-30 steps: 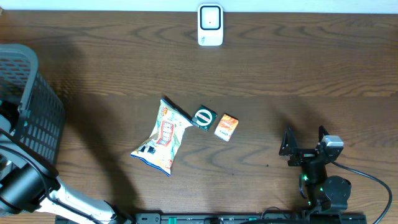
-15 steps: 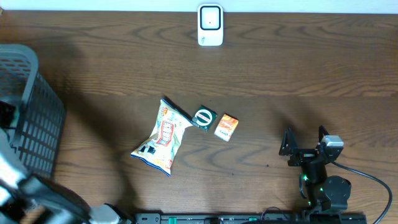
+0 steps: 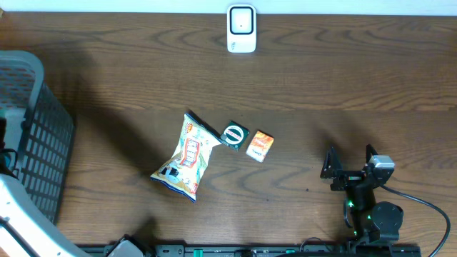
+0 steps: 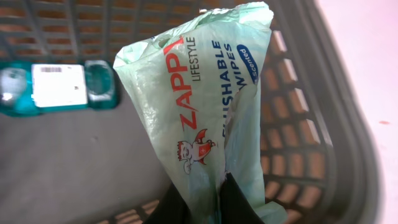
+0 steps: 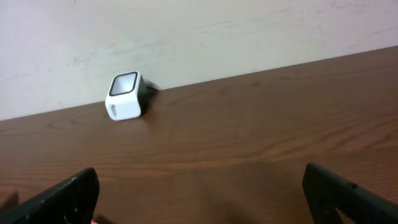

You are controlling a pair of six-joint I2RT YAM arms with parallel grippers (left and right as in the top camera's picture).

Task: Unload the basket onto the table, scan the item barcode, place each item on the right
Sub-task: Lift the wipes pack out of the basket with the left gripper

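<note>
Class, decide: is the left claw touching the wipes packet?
Touching. The left wrist view shows the left claw closed on the wipes packet at its lower end, no gap.

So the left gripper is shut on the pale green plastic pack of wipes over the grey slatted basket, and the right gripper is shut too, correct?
One part is wrong: the right gripper is open, its black fingers far apart in the right wrist view. The left gripper is shut on the pale green pack of wipes over the grey slatted basket.
</note>
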